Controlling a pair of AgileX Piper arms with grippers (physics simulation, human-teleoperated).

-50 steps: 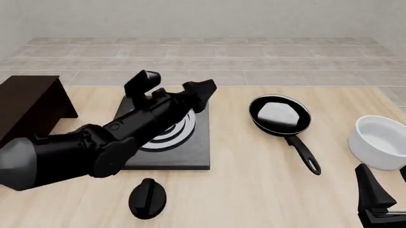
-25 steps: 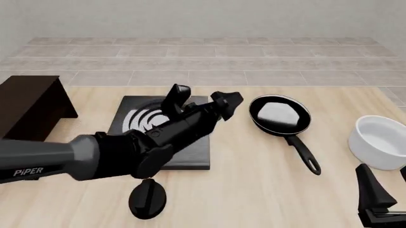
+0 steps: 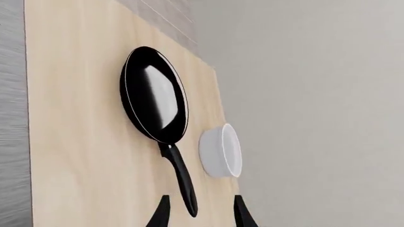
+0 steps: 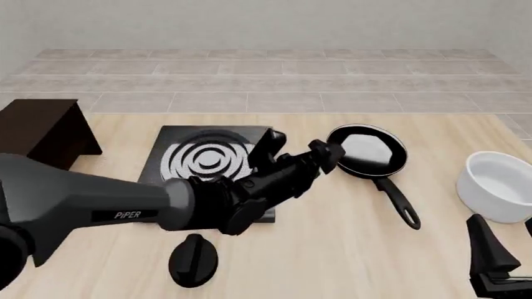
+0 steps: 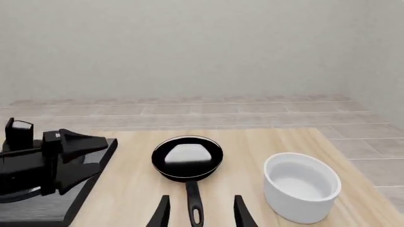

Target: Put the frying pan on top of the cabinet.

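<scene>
Sitting flat on the worktop (image 4: 332, 249): frying pan (image 4: 367, 151), glossy black inside facing up, long handle (image 4: 397, 202) trailing toward the near edge, loop end lying bare. Not lifted, not gripped, nothing touching it. Just beside it on the right, apart from the handle, white bowl (image 4: 499, 185). On its other side, flat black stove plate (image 4: 213, 163) with silver rings, and nearer the camera a black oval knob (image 4: 193, 260).

Closing in from the stove side: left gripper (image 4: 301, 154), hovering over the stove plate's right edge, fingers spread wide and empty, tips near the pan's rim but short of contact. From the left wrist camera, pan (image 3: 154, 101) and bowl (image 3: 222, 150) both ahead, the two fingertips (image 3: 159, 216) parted with the handle's end showing between them further off. Reads as an approach, grasp not yet made.

Right gripper (image 4: 507, 261) low at the near right corner, fingers parted, holding nothing; its own camera looking at the pan (image 5: 187, 157) with the handle pointing back between its fingertips (image 5: 162, 213).

Far off at the worktop's left end, well apart from the pan: dark cabinet (image 4: 37, 138), flat top bare in what shows. So, by judgement, barely begun: reach under way; grasp, lift, carry across past the stove plate, and set-down on the cabinet top all left to do.
</scene>
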